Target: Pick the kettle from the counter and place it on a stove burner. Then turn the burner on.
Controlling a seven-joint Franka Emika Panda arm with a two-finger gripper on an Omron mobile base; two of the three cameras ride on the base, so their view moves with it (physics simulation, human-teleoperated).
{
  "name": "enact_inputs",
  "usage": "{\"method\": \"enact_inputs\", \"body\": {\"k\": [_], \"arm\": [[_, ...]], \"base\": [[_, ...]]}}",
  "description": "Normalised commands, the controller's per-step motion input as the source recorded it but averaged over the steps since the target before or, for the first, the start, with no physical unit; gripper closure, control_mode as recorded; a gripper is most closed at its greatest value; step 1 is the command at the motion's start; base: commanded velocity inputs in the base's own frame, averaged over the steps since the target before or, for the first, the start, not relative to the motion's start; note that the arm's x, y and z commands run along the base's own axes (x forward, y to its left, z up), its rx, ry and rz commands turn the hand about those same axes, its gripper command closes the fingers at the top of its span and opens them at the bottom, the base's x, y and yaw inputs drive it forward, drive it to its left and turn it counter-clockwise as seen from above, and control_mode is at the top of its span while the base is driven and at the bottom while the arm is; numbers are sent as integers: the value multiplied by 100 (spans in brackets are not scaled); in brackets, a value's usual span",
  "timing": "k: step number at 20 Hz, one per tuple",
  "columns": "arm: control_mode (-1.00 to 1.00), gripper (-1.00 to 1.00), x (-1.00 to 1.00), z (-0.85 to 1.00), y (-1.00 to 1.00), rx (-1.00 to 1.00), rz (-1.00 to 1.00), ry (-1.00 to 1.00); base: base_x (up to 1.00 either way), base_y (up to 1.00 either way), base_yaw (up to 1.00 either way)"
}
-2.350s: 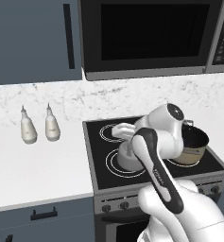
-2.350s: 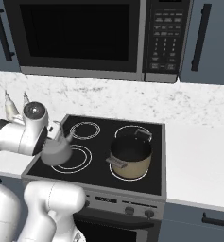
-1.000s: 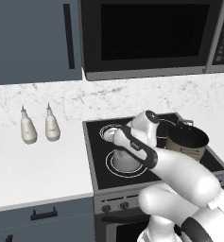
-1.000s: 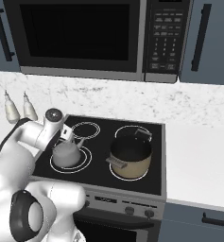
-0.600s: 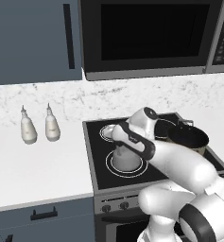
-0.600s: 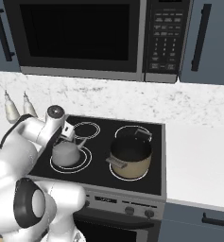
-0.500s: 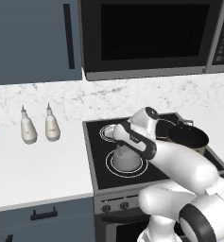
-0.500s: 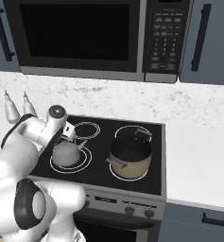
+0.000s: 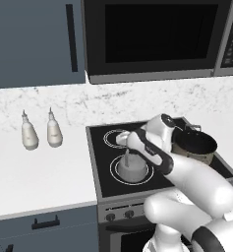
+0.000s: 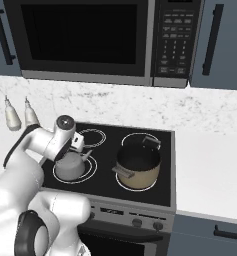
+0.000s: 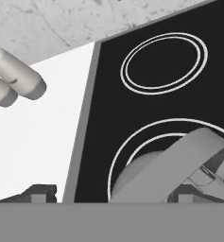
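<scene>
The small silver-grey kettle [image 9: 131, 170] [image 10: 69, 167] stands upright on the wide double-ring stove burner [image 9: 113, 173] [image 10: 93, 168] at the front left of the black cooktop. My gripper [image 9: 128, 155] [image 10: 78, 145] hovers just above it, open. In the hand view the two fingertips stand wide apart on either side of the arched handle [image 11: 189, 151], without pinching it; the gripper [image 11: 113, 193] sits over the kettle's dome and the burner's rings [image 11: 132, 137] curve around it. The white counter [image 9: 39, 172] [image 11: 33, 142] lies left of the stove.
A tan pot [image 9: 194, 145] [image 10: 137, 168] sits on the front right burner, close to the arm. Two white bottles [image 9: 28, 136] [image 10: 11, 116] [image 11: 14, 80] stand on the counter at the left. A smaller double-ring burner [image 11: 163, 61] lies behind the kettle; a microwave [image 10: 85, 37] hangs overhead.
The kettle has come down to rest on the front left burner. The fingers, shut on its handle half a second ago, now stand spread apart.
</scene>
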Motion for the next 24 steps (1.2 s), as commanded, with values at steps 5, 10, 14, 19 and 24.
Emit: {"method": "enact_inputs", "body": {"k": [5, 10, 14, 19, 24], "arm": [[-100, -100, -32, 18, 5, 0, -1, -4], [-100, -100, -58, 44, 16, 0, 0, -4], [-100, -100, -67, 41, 38, -3, 0, 0], [-100, -100, -96, 12, 43, -10, -4, -1], [-100, -100, -95, -14, 41, -18, -13, -24]], "base": [[0, 0, 0], [0, 0, 0], [0, 0, 0], [0, 0, 0], [0, 0, 0]]}}
